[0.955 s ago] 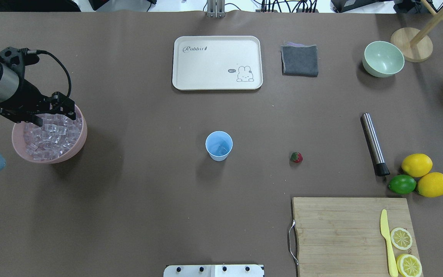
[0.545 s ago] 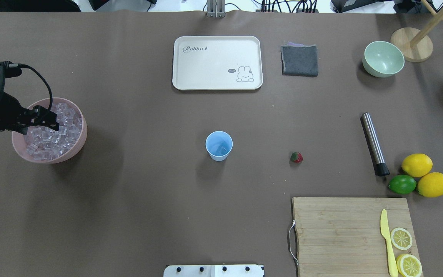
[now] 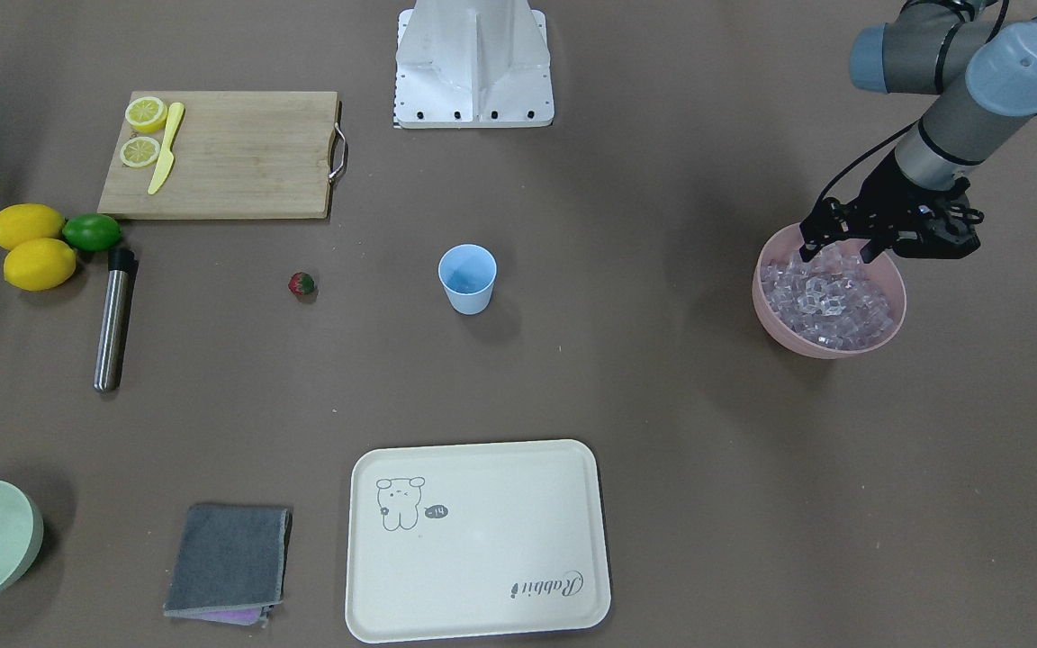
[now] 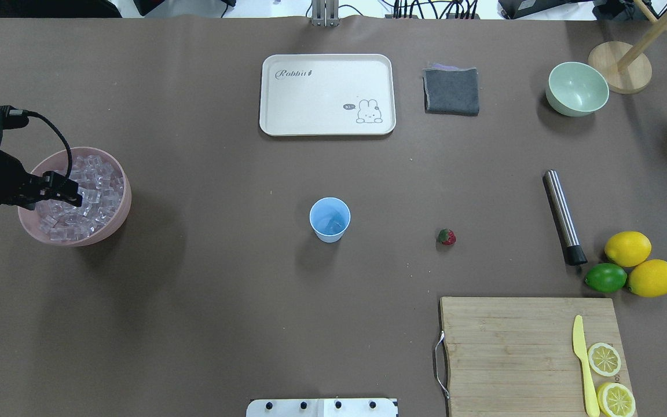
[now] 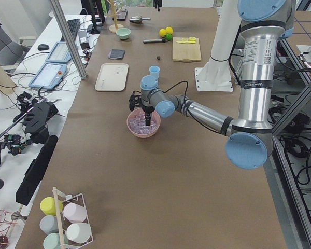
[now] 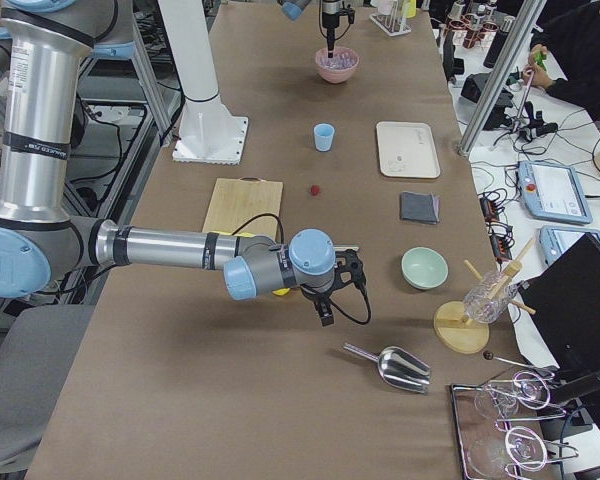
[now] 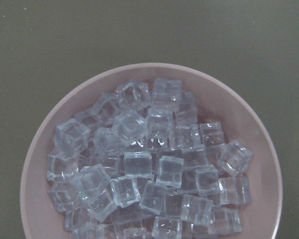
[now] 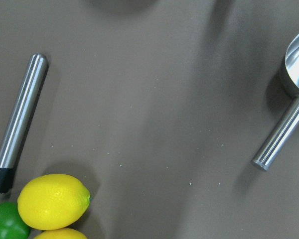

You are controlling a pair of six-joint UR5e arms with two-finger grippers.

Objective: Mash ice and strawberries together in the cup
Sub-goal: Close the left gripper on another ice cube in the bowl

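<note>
We find the left gripper (image 3: 839, 245) hanging over the pink bowl (image 7: 261, 132), jaws spread and holding nothing. The ice (image 7: 149, 164) lies heaped directly beneath them, so a straight descent should serve. The cup (image 4: 329, 219) stands well apart at table centre, the strawberry (image 4: 446, 236) beyond it. Open and empty too is the right gripper (image 6: 325, 305), which is far from the bowl.

Overhead view: cup (image 4: 329, 219) at centre. Ice (image 4: 96, 182) heaped in bowl (image 4: 118, 223), far to cup's left. Strawberry (image 4: 446, 236) right of cup, well apart. Tray (image 4: 326, 94) behind cup. Cutting board (image 4: 513, 347) front right, knife (image 4: 582, 365) and two lemon slices (image 4: 604, 358) on it.
</note>
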